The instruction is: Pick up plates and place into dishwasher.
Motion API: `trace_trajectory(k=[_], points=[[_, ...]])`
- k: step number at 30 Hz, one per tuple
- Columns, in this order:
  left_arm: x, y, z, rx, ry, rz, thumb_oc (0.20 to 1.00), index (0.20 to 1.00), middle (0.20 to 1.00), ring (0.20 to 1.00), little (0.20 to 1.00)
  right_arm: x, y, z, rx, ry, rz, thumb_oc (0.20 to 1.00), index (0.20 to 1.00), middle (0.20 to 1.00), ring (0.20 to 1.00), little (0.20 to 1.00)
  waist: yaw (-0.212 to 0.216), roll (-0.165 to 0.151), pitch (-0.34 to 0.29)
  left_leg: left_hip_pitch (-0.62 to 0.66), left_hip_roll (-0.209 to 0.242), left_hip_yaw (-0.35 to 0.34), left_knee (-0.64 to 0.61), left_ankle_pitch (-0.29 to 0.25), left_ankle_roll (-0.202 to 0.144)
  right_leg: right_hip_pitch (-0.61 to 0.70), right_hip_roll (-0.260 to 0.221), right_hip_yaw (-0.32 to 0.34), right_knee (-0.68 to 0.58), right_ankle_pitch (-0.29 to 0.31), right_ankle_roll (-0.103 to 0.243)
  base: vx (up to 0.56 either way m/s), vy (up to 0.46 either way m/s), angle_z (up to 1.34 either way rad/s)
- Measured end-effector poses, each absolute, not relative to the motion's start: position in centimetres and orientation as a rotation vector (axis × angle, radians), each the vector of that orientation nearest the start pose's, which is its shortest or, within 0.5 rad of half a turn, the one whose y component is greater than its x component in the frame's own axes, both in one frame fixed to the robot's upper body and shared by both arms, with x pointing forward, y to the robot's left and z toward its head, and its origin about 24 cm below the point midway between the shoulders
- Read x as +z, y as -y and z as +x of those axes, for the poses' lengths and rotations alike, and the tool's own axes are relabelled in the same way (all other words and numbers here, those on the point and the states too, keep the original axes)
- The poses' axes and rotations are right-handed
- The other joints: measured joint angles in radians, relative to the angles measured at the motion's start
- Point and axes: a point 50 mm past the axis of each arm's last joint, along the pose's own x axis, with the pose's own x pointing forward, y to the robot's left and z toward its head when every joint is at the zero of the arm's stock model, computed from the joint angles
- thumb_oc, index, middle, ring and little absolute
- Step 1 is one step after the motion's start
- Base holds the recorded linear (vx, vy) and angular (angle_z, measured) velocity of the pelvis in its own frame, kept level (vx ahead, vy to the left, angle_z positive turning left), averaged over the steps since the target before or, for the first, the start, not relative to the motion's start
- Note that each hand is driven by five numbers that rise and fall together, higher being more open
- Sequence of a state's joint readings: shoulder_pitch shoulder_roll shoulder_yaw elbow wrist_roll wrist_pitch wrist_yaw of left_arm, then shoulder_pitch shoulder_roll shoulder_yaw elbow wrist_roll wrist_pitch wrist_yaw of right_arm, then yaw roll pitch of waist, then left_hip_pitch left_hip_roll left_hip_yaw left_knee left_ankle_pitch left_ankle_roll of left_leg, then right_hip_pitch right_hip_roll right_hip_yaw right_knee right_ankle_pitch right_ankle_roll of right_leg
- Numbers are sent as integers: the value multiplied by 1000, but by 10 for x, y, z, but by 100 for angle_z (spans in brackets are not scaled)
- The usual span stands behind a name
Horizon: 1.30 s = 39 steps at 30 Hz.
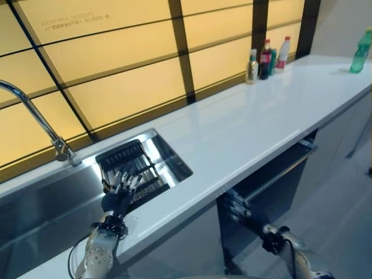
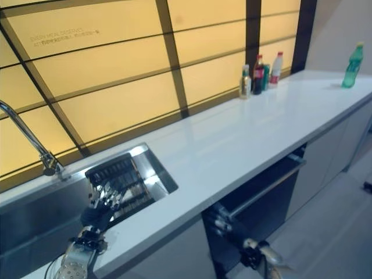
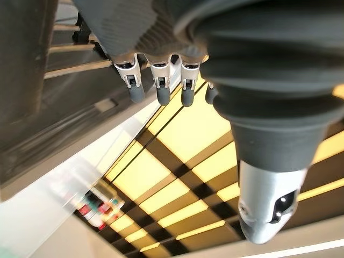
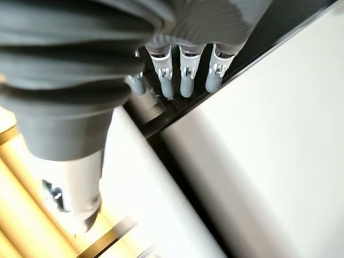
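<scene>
Sink is the thing to steer by here, a steel basin let into the near end of the long white tabletop, with a curved faucet rising behind it. A dark slatted rack sits in the end of the sink nearest the tabletop's long stretch. The left hand hangs over the front part of that rack with its fingers straight and spread, grasping nothing; I can make out no plate on the rack under it. Below the tabletop and along from the sink, the dishwasher stands open, dark inside. The right hand reaches toward that opening, fingers straight and released, empty too. Far along the tabletop from the sink, a cluster of bottles stands against the yellow panelled wall, and a green bottle stands alone at the far end.
</scene>
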<state>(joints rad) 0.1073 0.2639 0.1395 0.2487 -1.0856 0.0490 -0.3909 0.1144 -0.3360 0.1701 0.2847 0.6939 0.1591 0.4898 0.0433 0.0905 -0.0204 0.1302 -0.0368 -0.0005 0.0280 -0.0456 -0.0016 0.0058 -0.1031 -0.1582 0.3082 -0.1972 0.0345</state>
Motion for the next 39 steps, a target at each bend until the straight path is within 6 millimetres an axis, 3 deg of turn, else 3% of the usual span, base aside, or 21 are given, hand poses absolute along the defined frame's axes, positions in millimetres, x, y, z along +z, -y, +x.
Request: trace_trajectory(k=[2,4,8,11,14,16,20,25,30,33,37,39], points=[[-9,-236,218,-50,-82,-846,1000,1000,1000,1000,1000,-57,178,195,378,-539,554,1000,1000,1000,1000,1000,-2,-10,-5,1,3,-1,1,0,3,-2,3,12,0,1,1,-54,-18,0],[-9,-237,220,-51,-82,-845,1000,1000,1000,1000,1000,-87,187,183,254,-749,540,1000,1000,1000,1000,1000,1,-12,-6,0,1,-1,1,0,3,-5,2,17,-1,1,1,-55,-16,-2],[-6,-244,221,-62,-80,-817,1000,1000,1000,1000,1000,-139,226,118,-131,-1227,534,1000,1000,1000,1000,1000,9,-15,-2,0,1,-3,-6,4,8,8,13,34,-34,18,4,-13,-13,2],[0,-249,226,-73,-76,-791,1000,1000,1000,1000,1000,-145,252,89,-468,-1389,517,1000,1000,1000,1000,1000,15,-23,18,23,8,-1,-22,8,5,42,30,40,-85,41,1,-12,0,-8],[13,-249,233,-89,-63,-769,1000,1000,1000,1000,1000,-141,263,92,-713,-1374,483,1000,1000,1000,1000,1000,13,-46,57,51,10,6,-36,8,5,67,35,48,-106,47,2,-39,17,-8],[20,-248,235,-89,-53,-763,1000,1000,1000,1000,1000,-130,268,108,-848,-1275,410,1000,1000,1000,1000,1000,8,-50,82,53,8,20,-37,7,7,61,35,61,-106,50,6,-68,23,-18],[26,-248,232,-52,-27,-770,1000,1000,1000,1000,1000,-83,276,151,-1110,-876,377,1000,1000,1000,1000,1000,-7,-45,107,56,4,30,-39,4,15,56,40,95,-126,70,5,-57,58,-18],[27,-248,226,-12,-8,-781,1000,1000,1000,1000,1000,-8,292,188,-1176,-369,298,1000,1000,1000,1000,1000,-21,-43,106,68,1,38,-56,0,21,61,42,119,-149,80,14,-34,80,-15],[19,-239,223,16,-13,-799,1000,1000,1000,1000,1000,92,296,224,-1055,182,153,1000,1000,1000,1000,1000,-29,-17,87,62,-3,33,-77,6,28,72,37,113,-175,86,22,-20,84,2],[17,-229,225,2,-24,-805,1000,1000,1000,1000,1000,141,291,236,-939,447,103,1000,1000,1000,1000,1000,-25,-15,63,47,-3,6,-79,7,28,81,34,85,-193,91,20,-38,42,26],[19,-224,232,17,20,-864,1000,1000,1000,1000,1000,191,269,250,-695,687,13,1000,1000,1000,1000,1000,3,-16,45,31,-4,-37,-75,10,24,105,31,32,-225,95,19,-56,14,37],[22,-221,238,5,42,-873,1000,1000,1000,1000,1000,200,253,259,-561,718,-11,1000,1000,1000,1000,1000,18,-29,40,27,-4,-66,-74,13,19,125,32,7,-242,95,18,-77,-43,46]])
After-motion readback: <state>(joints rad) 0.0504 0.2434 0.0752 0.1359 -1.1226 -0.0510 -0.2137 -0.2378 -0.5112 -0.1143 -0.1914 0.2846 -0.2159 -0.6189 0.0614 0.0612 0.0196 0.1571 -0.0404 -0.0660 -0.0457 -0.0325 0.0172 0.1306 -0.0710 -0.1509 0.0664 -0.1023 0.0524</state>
